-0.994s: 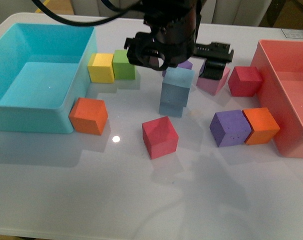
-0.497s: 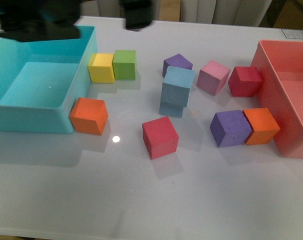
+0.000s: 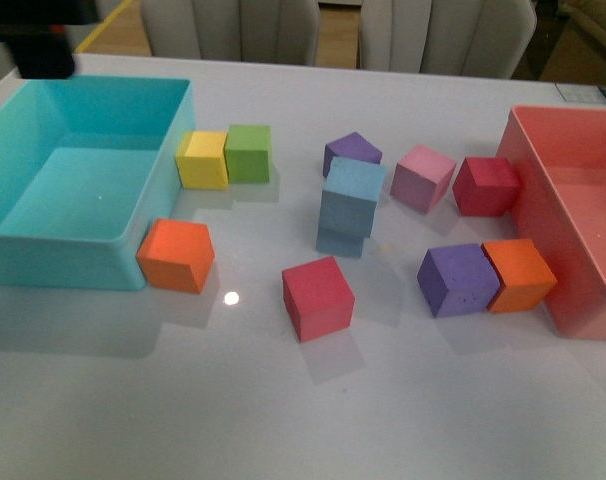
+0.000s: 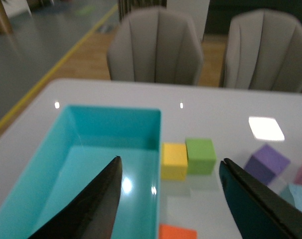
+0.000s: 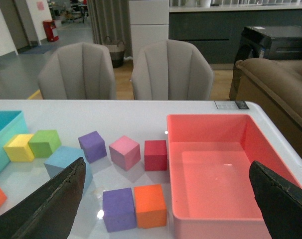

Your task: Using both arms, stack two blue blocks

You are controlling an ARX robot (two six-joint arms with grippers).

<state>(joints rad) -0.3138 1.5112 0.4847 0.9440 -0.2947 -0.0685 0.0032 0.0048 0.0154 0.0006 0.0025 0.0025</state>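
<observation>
- Even, soft overhead light; small glare spot on the table [image 3: 230, 297].
- Faint shadows under cubes.
- Left wrist view blurred; others sharp.

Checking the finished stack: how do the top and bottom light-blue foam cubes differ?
The top light-blue foam cube shows fully and sits twisted and slightly tilted; the bottom light-blue foam cube rests on the white table, mostly hidden, only a dim front strip showing. The top one overhangs the bottom one. Both share colour; neither arm touches them.
</observation>
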